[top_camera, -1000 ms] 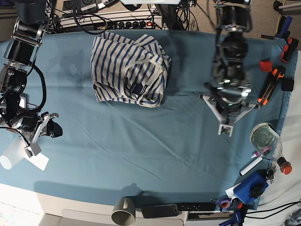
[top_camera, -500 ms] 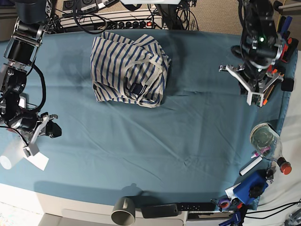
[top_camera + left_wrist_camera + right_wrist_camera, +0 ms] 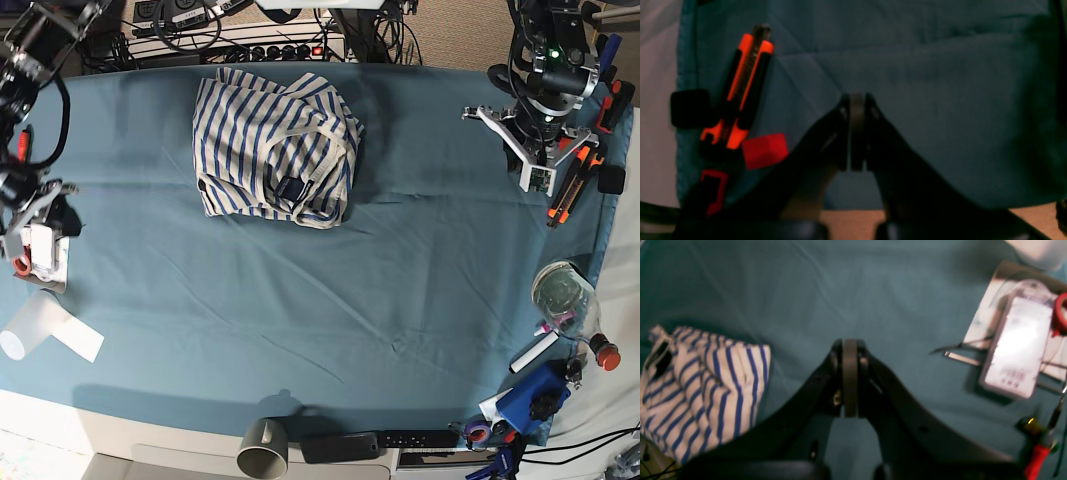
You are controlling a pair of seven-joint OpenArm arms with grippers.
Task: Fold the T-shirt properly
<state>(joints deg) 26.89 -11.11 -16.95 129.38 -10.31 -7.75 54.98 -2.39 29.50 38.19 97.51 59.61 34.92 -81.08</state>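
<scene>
The T-shirt (image 3: 275,150), white with thin blue stripes, lies bunched in a rough folded heap at the back middle of the teal cloth, with its dark neck label (image 3: 291,188) showing. It also shows at the left of the right wrist view (image 3: 706,390). My left gripper (image 3: 535,172) is shut and empty over the cloth near the far right edge, well away from the shirt; in its wrist view (image 3: 857,100) the jaws are pressed together. My right gripper (image 3: 45,225) is at the left edge, shut and empty (image 3: 850,345), with bare cloth between it and the shirt.
An orange and black utility knife (image 3: 746,73), a red block (image 3: 765,150) and a black block (image 3: 690,108) lie beside the left gripper. A clear plastic packet (image 3: 1017,346) lies near the right gripper. A glass jar (image 3: 563,290), a grey mug (image 3: 263,450) and a remote (image 3: 385,440) line the edges.
The right arm has swung from the front left up along the left edge. The left arm has moved from the middle right to the far right back corner. The shirt has not moved.
</scene>
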